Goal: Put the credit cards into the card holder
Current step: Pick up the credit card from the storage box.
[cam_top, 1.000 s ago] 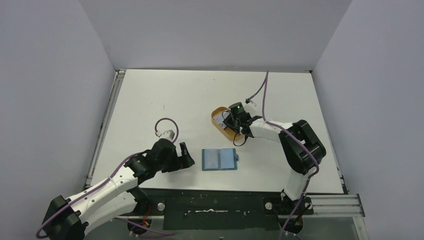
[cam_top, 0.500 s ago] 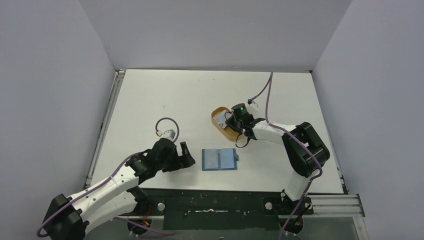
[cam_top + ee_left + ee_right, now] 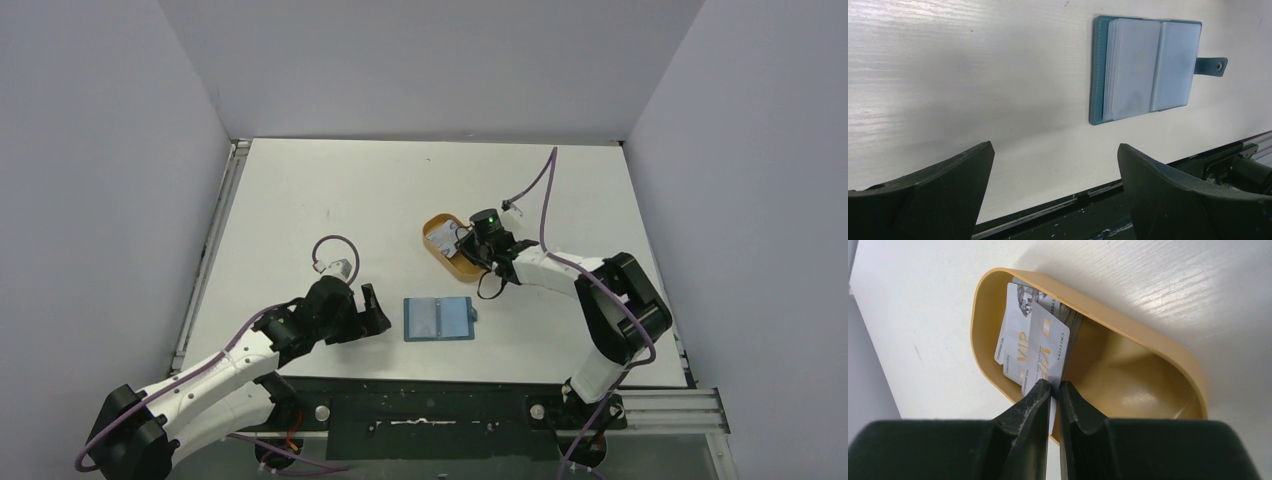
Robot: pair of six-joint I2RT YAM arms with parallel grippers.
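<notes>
Where the right gripper (image 3: 1054, 390) reaches into the tan tray (image 3: 1148, 347), its fingers are drawn almost together on the lower edge of the front card (image 3: 1048, 347), which is pinched upright. Further credit cards (image 3: 1009, 340) are stacked behind it, leaned against the tray wall at 10 o'clock in the wrist view. The card holder (image 3: 439, 319) is laid open and flat on the table (image 3: 330, 190), at 7 o'clock from the tray and only a small gap from it. The left gripper (image 3: 1055, 146) is held at 9 o'clock of the holder, its fingers spread wide and nothing gripped. Risks are judged as follows: only a thin edge is caught, so the card may be swivelled or dropped on lifting; a second card may be dragged along by friction; the tray may be tipped if the card is snagged on its rim.
</notes>
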